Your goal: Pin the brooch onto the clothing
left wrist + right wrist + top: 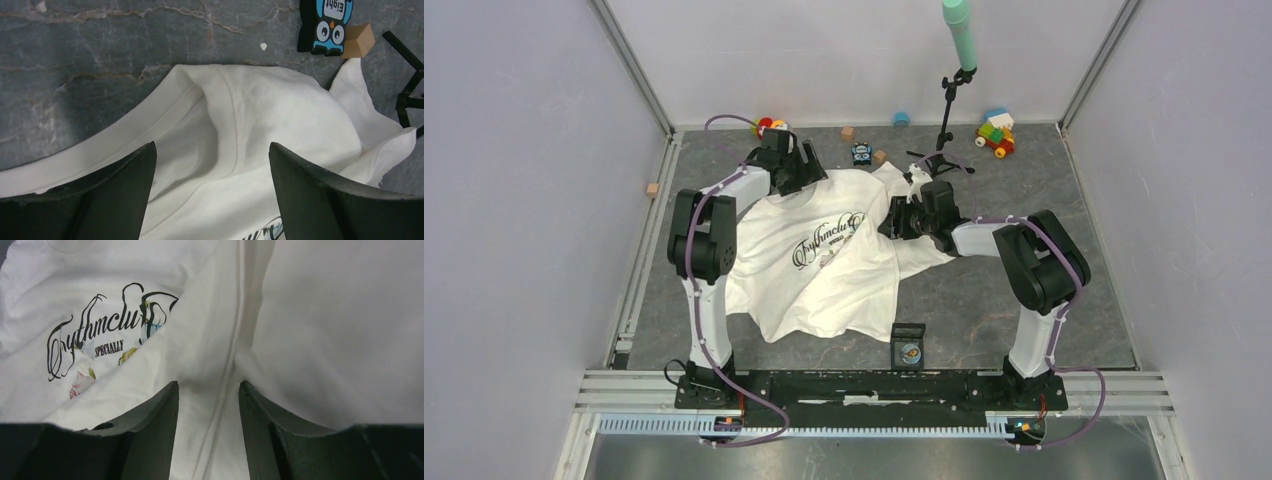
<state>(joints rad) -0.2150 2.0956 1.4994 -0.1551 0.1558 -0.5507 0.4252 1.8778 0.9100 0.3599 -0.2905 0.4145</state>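
Brooch (908, 352) not yet pinned, sitting in its black holder (909, 329) at the bench's (994, 310) near edge, apart from the rumpled shirt (824, 275); left fingers (115, 195) spread wide over the collar, right fingers (150, 425) straddle a fold, grip unclear.

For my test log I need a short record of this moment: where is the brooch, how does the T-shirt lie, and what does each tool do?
brooch: in the black holder, at the near table edge, beside the hem
T-shirt: on the table, print up, rumpled
left tool: open wide, over the collar
right tool: jaws partly apart, a sleeve seam between them; grip unclear
pinning: not yet done
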